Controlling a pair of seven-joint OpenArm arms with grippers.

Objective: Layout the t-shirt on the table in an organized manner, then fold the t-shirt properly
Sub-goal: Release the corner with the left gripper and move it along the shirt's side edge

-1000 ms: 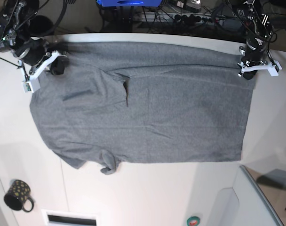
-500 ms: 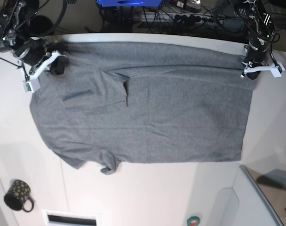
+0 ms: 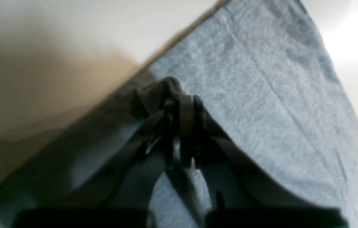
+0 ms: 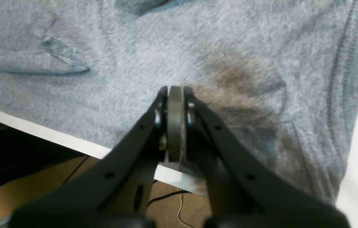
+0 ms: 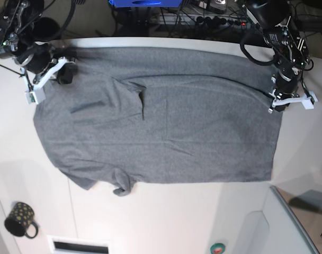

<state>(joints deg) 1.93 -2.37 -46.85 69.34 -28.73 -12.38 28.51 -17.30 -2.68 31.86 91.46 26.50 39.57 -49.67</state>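
Working from the front edge back: the table (image 5: 166,211) is bare along the near side, then the t-shirt (image 5: 166,121) starts, lying flat-ish with its long axis running left-right across the base view. A crumpled sleeve (image 5: 121,185) hangs off the near edge toward the mug (image 5: 20,219), and there's a dark fold (image 5: 141,100) near the middle.

Hem end points toward the left gripper (image 5: 279,98), collar/shoulder end toward the right gripper (image 5: 63,71). The right one sits at a far corner, the left one in from the other, one at each end of the shirt.

Left gripper's jaws are pinched together with a bunched nub of shirt fabric at the tips in the wrist view, looks like it's got the hem edge, in from the far corner. Right gripper's jaws are closed pad to pad, just above the shoulder fabric; can't see cloth between them.

My guess is that the next pull is across the long axis.
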